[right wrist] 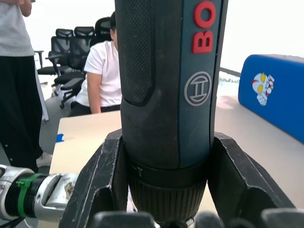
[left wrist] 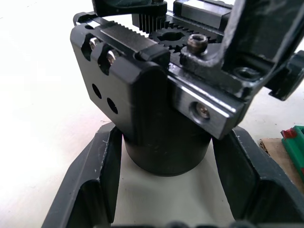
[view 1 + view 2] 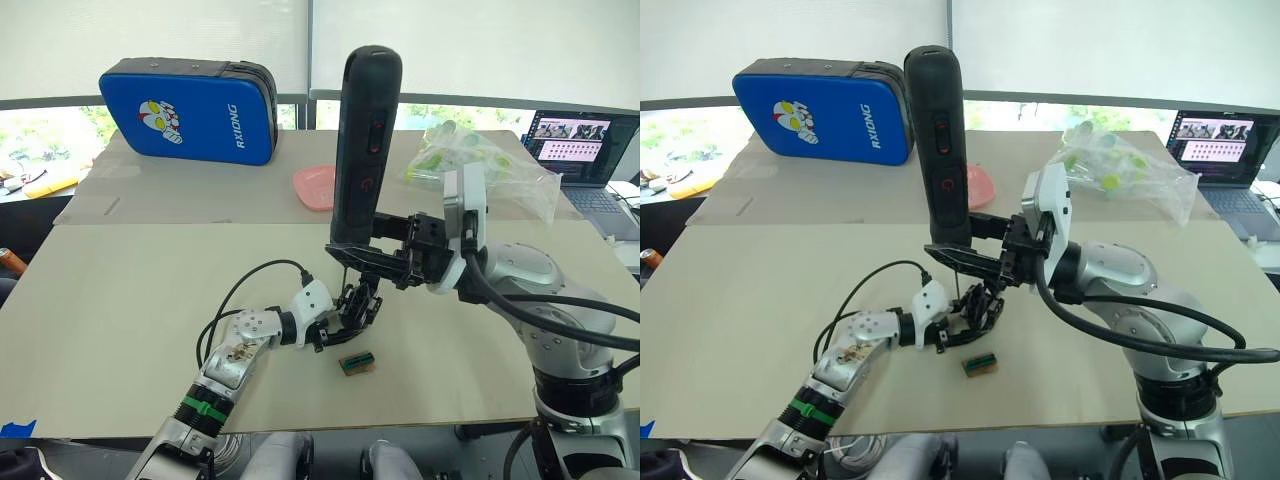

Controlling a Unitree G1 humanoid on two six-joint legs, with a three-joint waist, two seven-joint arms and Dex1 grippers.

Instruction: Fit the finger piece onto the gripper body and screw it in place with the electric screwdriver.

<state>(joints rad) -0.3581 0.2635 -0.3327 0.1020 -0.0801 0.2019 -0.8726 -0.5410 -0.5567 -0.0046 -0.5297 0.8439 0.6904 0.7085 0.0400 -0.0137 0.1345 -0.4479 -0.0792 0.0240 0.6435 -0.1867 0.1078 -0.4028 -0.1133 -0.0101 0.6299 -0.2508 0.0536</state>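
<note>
The left arm reaches low across the table (image 3: 120, 300), forearm angled up toward the middle, its left gripper (image 3: 335, 325) clamped around the gripper body (image 3: 358, 305), fingers (image 2: 99, 175) pressed to either side of the body's round base just above the tabletop. A small green-and-brown block (image 3: 357, 363) lies just beside it. The right arm bends in from the right, wrist turned inward, and the right gripper (image 3: 365, 255) grips the screwdriver (image 3: 362, 140) upright by its lower end, directly over the body. Two people are visible behind in the right wrist view.
</note>
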